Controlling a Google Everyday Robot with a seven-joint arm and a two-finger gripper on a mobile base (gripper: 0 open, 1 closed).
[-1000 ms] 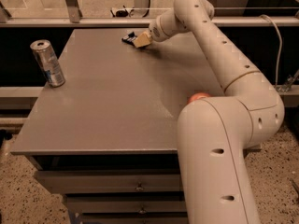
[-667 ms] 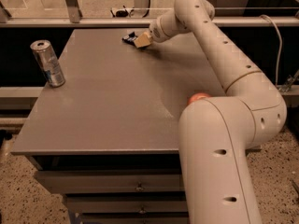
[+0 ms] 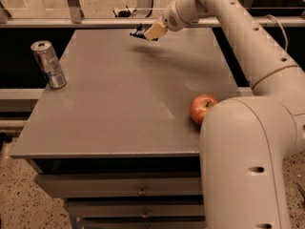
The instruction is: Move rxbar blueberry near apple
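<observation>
Over the far side of the table (image 3: pixel 119 109), the gripper (image 3: pixel 144 33), pinching the rxbar blueberry (image 3: pixel 137 31), is rising off the surface, readying the carry toward the near-right apple (image 3: pixel 202 108).

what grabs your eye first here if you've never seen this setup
The big white arm fills the right side and reaches to the far edge of the grey table. There its claw grips a dark bar, apparently lifted off the surface. A red apple sits at the table's right edge against the arm, and a silver can stands upright at the left edge.
</observation>
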